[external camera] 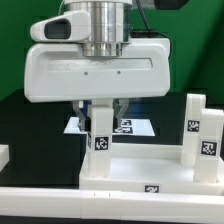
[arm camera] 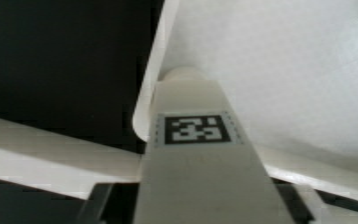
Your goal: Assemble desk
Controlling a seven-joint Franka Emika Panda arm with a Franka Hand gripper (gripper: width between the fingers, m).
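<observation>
Two views give us different parts of the scene. From the exterior view we see the whole setting: at the exterior view's left, a small white piece (external camera: 3,155) at the frame edge; in the middle, the hand (external camera: 101,112) hanging under its broad white housing, with one white square-section leg (external camera: 101,128) upright between its fingers; behind it, the marker board (external camera: 130,127) flat on the dark table (external camera: 40,130); at the exterior view's right, the tabletop (external camera: 150,165), white with a raised rim, and a further leg (external camera: 196,125) standing at its far right corner. The wrist view shows none of that spread. It shows the gripped leg (arm camera: 199,150) up close, its black-and-white tag facing us, against a white surface. The fingers appear clamped on the leg, touching both sides.
</observation>
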